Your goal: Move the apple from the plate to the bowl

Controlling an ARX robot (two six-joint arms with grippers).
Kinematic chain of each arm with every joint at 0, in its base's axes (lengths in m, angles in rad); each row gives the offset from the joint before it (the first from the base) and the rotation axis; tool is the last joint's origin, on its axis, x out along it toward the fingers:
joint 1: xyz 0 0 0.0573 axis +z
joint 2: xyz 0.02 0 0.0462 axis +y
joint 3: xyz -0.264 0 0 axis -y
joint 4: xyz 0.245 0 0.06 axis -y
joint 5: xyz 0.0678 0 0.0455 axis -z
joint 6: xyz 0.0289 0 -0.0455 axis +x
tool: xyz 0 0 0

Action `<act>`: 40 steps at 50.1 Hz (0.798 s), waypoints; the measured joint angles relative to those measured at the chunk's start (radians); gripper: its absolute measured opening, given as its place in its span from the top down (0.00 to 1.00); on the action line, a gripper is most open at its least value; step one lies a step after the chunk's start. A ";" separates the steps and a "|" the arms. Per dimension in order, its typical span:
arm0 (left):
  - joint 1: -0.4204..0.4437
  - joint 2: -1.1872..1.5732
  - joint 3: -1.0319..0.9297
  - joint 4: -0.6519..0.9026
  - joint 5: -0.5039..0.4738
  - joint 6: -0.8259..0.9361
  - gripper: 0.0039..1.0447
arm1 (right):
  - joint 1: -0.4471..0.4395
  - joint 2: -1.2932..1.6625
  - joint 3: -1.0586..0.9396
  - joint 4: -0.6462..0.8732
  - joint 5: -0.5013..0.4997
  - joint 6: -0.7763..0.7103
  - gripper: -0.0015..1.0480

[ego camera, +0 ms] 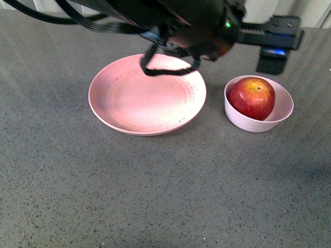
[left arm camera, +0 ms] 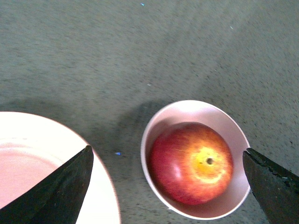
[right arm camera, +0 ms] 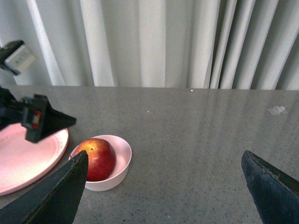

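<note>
We see a big gray counter [ego camera: 155,196] with everything sitting on it. The pink plate [ego camera: 147,95] is the widest thing, and it has nothing on it. Just beside it, not touching, is the small pale bowl [ego camera: 258,106]. The apple [ego camera: 252,97] sits inside the bowl, stem dimple up, so we think the job is done. Our left end effector [left arm camera: 168,186] hangs above the bowl, spread wide with nothing in it. Our right end effector [right arm camera: 163,191] is well apart from the bowl and spread wide too. The apple looks hard, smooth and a bit heavy, so we would grip it across its round middle, as shiny skin may slip.
</note>
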 joint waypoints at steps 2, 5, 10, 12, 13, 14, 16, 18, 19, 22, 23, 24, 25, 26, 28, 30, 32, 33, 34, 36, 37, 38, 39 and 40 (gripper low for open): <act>0.021 -0.018 -0.014 0.005 -0.003 -0.003 0.08 | 0.000 0.000 0.000 0.000 0.000 0.000 0.09; 0.066 -0.050 -0.044 0.009 -0.011 -0.006 0.08 | 0.000 0.000 0.000 0.000 0.000 0.000 0.09; 0.165 -0.096 -0.101 0.011 -0.031 -0.014 0.08 | 0.000 0.000 0.000 0.000 0.000 0.000 0.09; 0.205 -0.112 -0.126 0.011 -0.034 -0.014 0.08 | 0.000 0.000 0.000 0.000 0.000 0.000 0.09; 0.229 -0.122 -0.140 0.011 -0.034 -0.014 0.08 | 0.000 0.000 0.000 0.000 0.000 0.000 0.09; 0.243 -0.130 -0.150 0.012 -0.034 -0.015 0.08 | 0.000 0.000 0.000 0.000 0.000 0.000 0.09; 0.279 -0.153 -0.178 0.018 -0.034 -0.014 0.08 | 0.000 0.000 0.000 0.000 0.000 0.000 0.09; 0.308 -0.172 -0.201 0.023 -0.033 -0.013 0.08 | 0.000 0.000 0.000 0.000 0.000 0.000 0.09; 0.321 -0.187 -0.217 0.027 -0.032 -0.013 0.08 | 0.000 0.000 0.000 0.000 0.000 0.000 0.09; 0.353 -0.218 -0.249 0.038 -0.026 -0.013 0.08 | 0.000 0.000 0.000 0.000 0.000 0.000 0.09; 0.365 -0.232 -0.263 0.042 -0.022 -0.013 0.08 | 0.000 0.000 0.000 0.000 0.000 0.000 0.09; 0.371 -0.238 -0.269 0.044 -0.021 -0.013 0.08 | 0.000 0.000 0.000 0.000 0.000 0.000 0.09; 0.381 -0.252 -0.282 0.046 -0.017 -0.014 0.08 | 0.000 0.000 0.000 0.000 0.000 0.000 0.09; 0.386 -0.257 -0.289 0.051 -0.021 -0.011 0.08 | 0.000 0.000 0.000 0.000 0.000 0.000 0.09; 0.396 -0.271 -0.348 0.195 -0.116 0.029 0.14 | 0.000 0.000 0.000 0.000 0.000 0.000 0.09; 0.404 -0.283 -0.406 0.336 -0.197 0.062 0.19 | 0.000 0.000 0.000 0.000 -0.001 0.000 0.09; 0.422 -0.311 -0.496 0.507 -0.254 0.098 0.26 | 0.000 0.000 0.000 0.000 -0.003 0.000 0.09; 0.438 -0.342 -0.564 0.608 -0.264 0.114 0.31 | 0.000 0.000 0.000 0.000 -0.003 0.000 0.09; 0.444 -0.354 -0.585 0.637 -0.263 0.119 0.33 | 0.000 0.000 0.000 0.000 -0.003 0.000 0.09; 0.475 -0.426 -0.682 0.738 -0.247 0.141 0.41 | 0.000 0.000 0.000 0.000 -0.001 0.000 0.09; 0.488 -0.460 -0.716 0.758 -0.237 0.147 0.45 | 0.000 0.000 0.000 0.000 0.000 0.000 0.09; 0.509 -0.515 -0.761 0.768 -0.219 0.153 0.50 | 0.000 0.000 0.000 0.000 0.000 0.000 0.09; 0.522 -0.550 -0.790 0.770 -0.207 0.156 0.53 | 0.000 0.000 0.000 0.000 0.000 0.000 0.09; 0.537 -0.597 -0.830 0.772 -0.197 0.160 0.58 | 0.000 0.000 0.000 0.000 0.000 0.000 0.09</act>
